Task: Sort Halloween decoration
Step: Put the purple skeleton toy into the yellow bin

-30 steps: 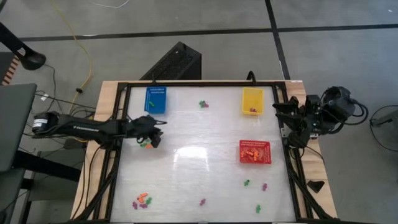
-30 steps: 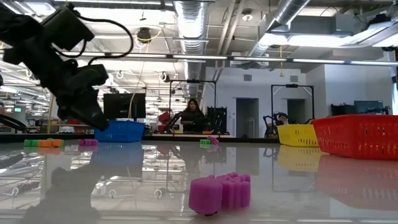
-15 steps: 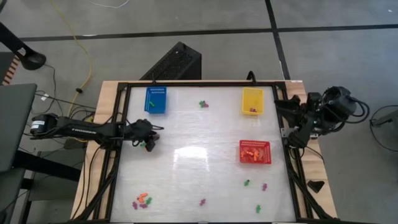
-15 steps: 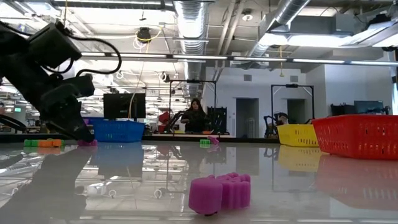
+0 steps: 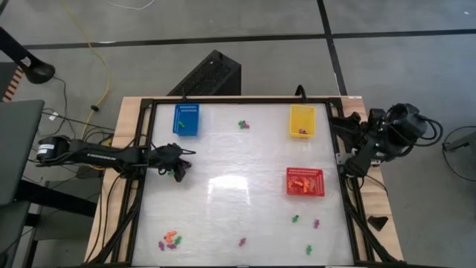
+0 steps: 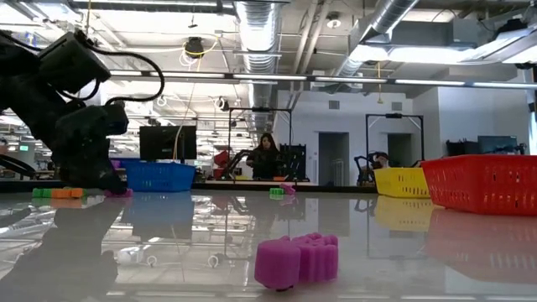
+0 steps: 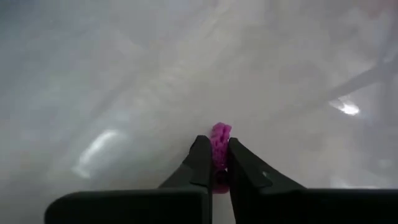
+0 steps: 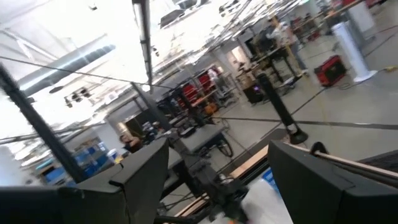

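The decoration pieces are tiny orange, green and purple bits scattered over the glossy white table (image 5: 223,149). My left gripper (image 5: 178,172) is low over the table's left part, just nearer than the blue basket (image 5: 186,119), and is shut on a purple piece (image 7: 219,138). Orange and green pieces (image 6: 57,192) lie beside it on the table. My right gripper (image 8: 217,186) is open and waits off the table's right edge by the yellow basket (image 5: 301,120). My left gripper pinches the purple piece (image 7: 219,146) between its two fingertips (image 7: 202,163); the piece's far end sticks out beyond them. The fingers slant down from the table's left. In the low view the gripper (image 6: 107,183) is down at the table top; whether the piece is lifted clear, I cannot tell.
A red basket (image 5: 305,182) with orange pieces stands at the right. Loose pieces lie at the far middle (image 5: 243,124), the near left (image 5: 169,240), the near middle (image 5: 242,241) and the near right (image 5: 305,223). A person (image 6: 262,155) sits in the room beyond.
My left gripper has come down to the table top and drawn a little toward the table's left edge, ending over the small pieces that lay just nearer than it.
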### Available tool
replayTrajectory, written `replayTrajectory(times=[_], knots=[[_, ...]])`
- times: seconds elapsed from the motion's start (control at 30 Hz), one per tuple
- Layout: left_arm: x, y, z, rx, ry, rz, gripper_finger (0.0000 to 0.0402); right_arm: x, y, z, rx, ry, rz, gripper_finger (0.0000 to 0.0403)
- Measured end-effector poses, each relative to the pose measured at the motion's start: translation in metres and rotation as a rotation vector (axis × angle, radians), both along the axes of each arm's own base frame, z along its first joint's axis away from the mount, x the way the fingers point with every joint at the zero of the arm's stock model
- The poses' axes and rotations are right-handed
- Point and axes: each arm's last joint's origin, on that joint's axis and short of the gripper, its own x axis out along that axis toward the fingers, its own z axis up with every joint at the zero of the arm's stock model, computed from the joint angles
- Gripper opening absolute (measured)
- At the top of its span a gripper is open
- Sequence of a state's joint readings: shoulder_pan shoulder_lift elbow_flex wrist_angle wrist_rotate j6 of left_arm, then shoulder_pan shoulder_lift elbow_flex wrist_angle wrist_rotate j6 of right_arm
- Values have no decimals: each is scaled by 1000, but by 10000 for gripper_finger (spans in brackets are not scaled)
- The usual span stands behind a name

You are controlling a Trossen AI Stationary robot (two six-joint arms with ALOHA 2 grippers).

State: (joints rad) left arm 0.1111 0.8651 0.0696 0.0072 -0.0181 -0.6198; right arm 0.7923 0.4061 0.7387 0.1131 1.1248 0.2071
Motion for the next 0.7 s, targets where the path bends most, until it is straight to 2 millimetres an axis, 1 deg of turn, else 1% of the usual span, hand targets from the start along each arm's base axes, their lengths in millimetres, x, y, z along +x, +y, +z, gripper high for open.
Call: replayTrajectory(times=[0.1, 0.17, 0.2, 0.27, 0.37, 0.47, 0.53, 0.6, 0.7], knots=[[16, 1, 24, -14, -298, -26, 3, 1, -1, 0, -5, 4, -27, 304], [24, 5, 48, -1, -536, 13, 1, 1, -3, 0, -4, 3, -46, 304], [26, 8, 55, -4, -609, 35, 1, 1, -3, 0, -4, 3, -56, 304], [27, 12, 57, -36, -651, 63, 4, 2, -4, 0, 1, 1, -74, 304], [35, 18, 58, -91, -621, 74, 4, 2, -6, 0, 1, 1, -103, 304], [56, 25, 67, -115, -649, 37, 4, 3, -8, 0, -3, 3, -133, 304], [79, 31, 72, -119, -688, 5, 3, 3, -9, 0, -8, 4, -145, 304], [112, 40, 82, -115, -764, -35, 2, 3, -10, 0, -24, 5, -145, 304], [176, 56, 86, -149, -822, -125, 2, 3, -10, 0, -36, 6, -151, 304]])
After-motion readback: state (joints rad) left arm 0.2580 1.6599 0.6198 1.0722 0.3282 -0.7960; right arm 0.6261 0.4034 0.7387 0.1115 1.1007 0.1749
